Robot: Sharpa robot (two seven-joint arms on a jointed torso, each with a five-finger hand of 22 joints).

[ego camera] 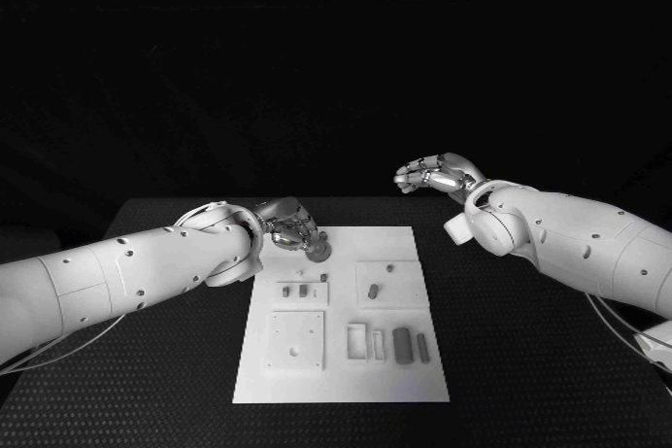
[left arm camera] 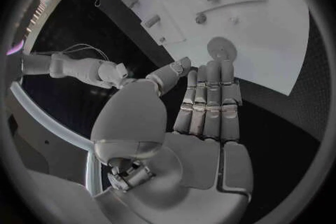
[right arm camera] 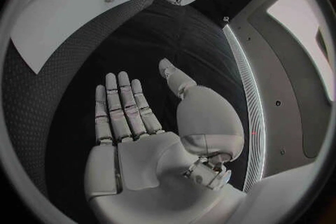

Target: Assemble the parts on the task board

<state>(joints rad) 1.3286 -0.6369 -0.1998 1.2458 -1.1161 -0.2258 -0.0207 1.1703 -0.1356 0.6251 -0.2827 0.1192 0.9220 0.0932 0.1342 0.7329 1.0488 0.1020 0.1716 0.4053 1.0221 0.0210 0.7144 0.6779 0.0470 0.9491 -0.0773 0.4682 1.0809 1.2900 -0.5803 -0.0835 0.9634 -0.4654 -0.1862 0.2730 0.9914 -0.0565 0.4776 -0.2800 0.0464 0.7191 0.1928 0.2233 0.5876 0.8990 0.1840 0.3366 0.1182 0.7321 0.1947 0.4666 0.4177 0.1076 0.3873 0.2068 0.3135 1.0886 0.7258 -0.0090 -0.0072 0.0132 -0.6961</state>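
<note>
Both hands (left arm camera: 203, 123) (right arm camera: 133, 123) part open (fingers bent), holding nothing

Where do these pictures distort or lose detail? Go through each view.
Head view: background black; the white task board is bright, its small grey parts low in contrast. Left wrist view: fisheye bends the board's edges; the left hand looms large before it. Right wrist view: the same curving; the right hand is evenly lit, part open over dark table.

Both hands (left arm camera: 203, 123) (right arm camera: 140, 140) empty, fingers bent.
</note>
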